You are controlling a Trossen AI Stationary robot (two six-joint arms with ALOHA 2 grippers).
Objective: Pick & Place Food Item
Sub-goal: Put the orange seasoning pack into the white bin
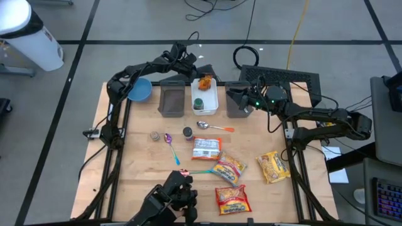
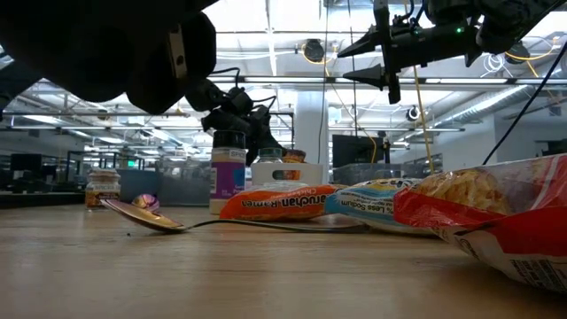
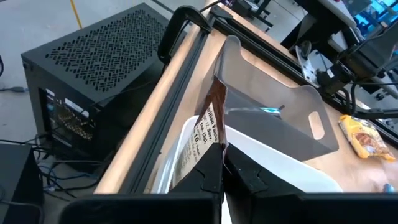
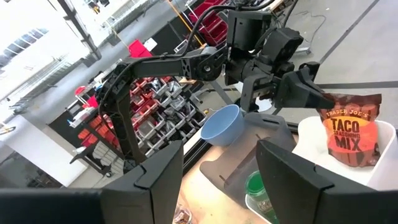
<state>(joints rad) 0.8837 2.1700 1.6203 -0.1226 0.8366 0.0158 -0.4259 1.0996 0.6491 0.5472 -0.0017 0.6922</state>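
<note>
Orange taco mix packet (image 4: pixel 350 129) upright in left claw (image 4: pixel 309 93), long axis vertical.

We get the taco mix packet (image 3: pixel 208 134) face-on in the right wrist view, print clear enough to read. In the low view the red chip bag (image 2: pixel 496 217) is cut off at the frame edge, and small jars (image 2: pixel 103 188) stay unreadable.

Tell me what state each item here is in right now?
Left end effector: shut on the orange taco mix packet, held upright over the white plastic bin.
Right end effector: open, empty, above the grey bin.
Blue bowl: upright.
Metal spoon: lying flat.
</note>
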